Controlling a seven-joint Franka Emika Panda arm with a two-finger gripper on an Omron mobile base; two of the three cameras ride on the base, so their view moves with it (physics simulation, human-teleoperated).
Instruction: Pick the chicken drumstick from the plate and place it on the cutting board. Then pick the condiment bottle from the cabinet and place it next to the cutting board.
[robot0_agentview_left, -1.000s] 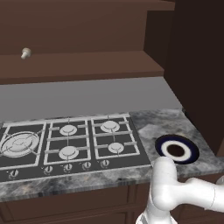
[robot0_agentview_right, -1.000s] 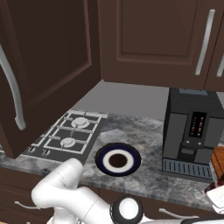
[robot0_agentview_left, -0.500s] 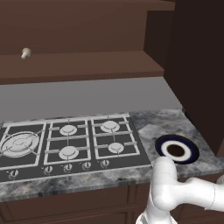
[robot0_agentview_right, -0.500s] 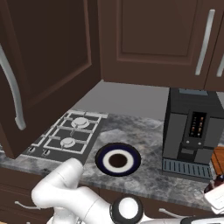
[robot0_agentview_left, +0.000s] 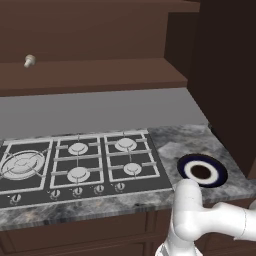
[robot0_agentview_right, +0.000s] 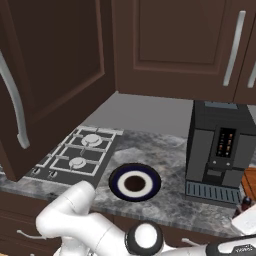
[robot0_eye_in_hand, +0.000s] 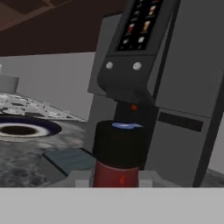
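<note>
The condiment bottle stands upright right in front of the hand camera, black cap over a red body. My gripper is shut on it, with a pale fingertip on each side of the red body. In the right base view the bottle's dark top shows at the right edge, just above my white hand and beside the brown cutting board. The navy-rimmed plate lies bare on the counter. The chicken drumstick is out of view. The cabinet door hangs open.
A black coffee machine stands close behind the bottle. A gas hob fills the counter left of the plate. My white arm reaches low along the counter's front edge. A small pale object sits on the cabinet shelf.
</note>
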